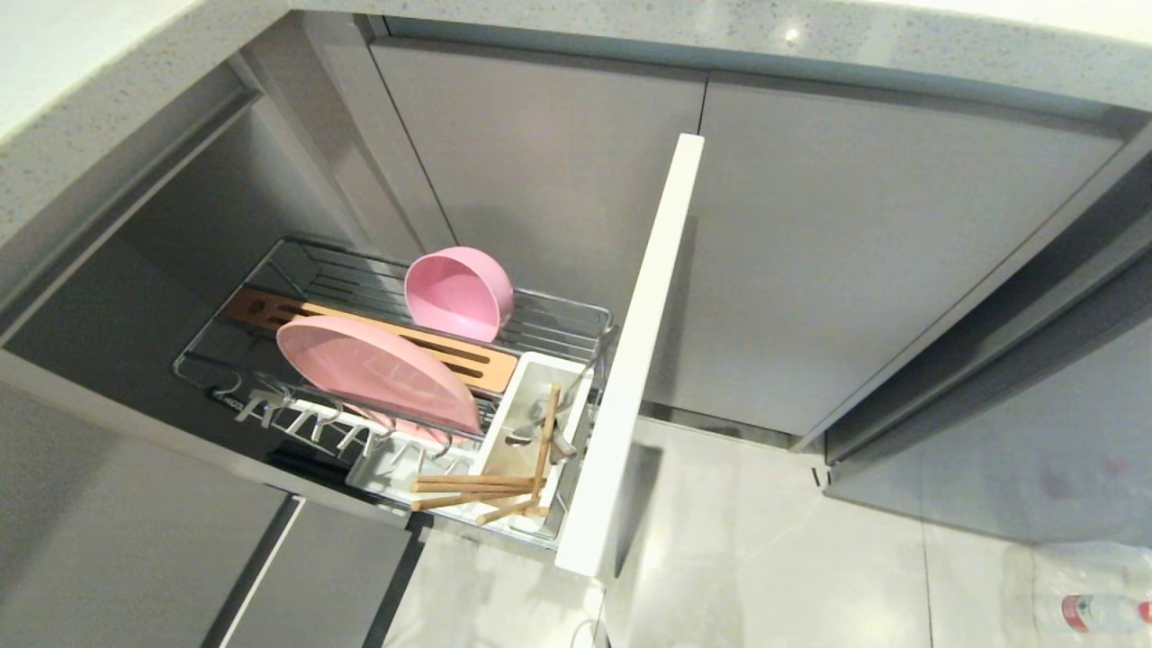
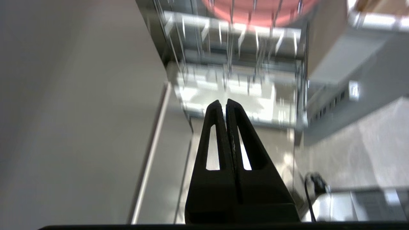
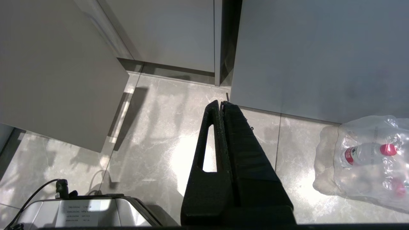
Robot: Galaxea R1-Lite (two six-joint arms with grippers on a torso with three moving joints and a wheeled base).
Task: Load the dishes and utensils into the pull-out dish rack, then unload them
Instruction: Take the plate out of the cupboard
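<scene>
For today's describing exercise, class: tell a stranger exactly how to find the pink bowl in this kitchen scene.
Find the pull-out dish rack, a chrome wire basket behind a narrow white cabinet front. At its back edge, beyond the wooden strip, stands the pink bowl, tipped on its side. Unlike the flat pink oval plate in front, it is round and deep.

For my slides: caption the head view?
Pull-out dish rack holding pink bowl, pink plate, and chopsticks in its caddy.

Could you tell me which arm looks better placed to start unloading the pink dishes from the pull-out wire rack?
Probably the left. The left gripper, shut, faces the chrome wire rack holding the flat pink oval plate; the right gripper, shut, faces grey floor tiles, cabinet doors and wrapped bottles.
</scene>
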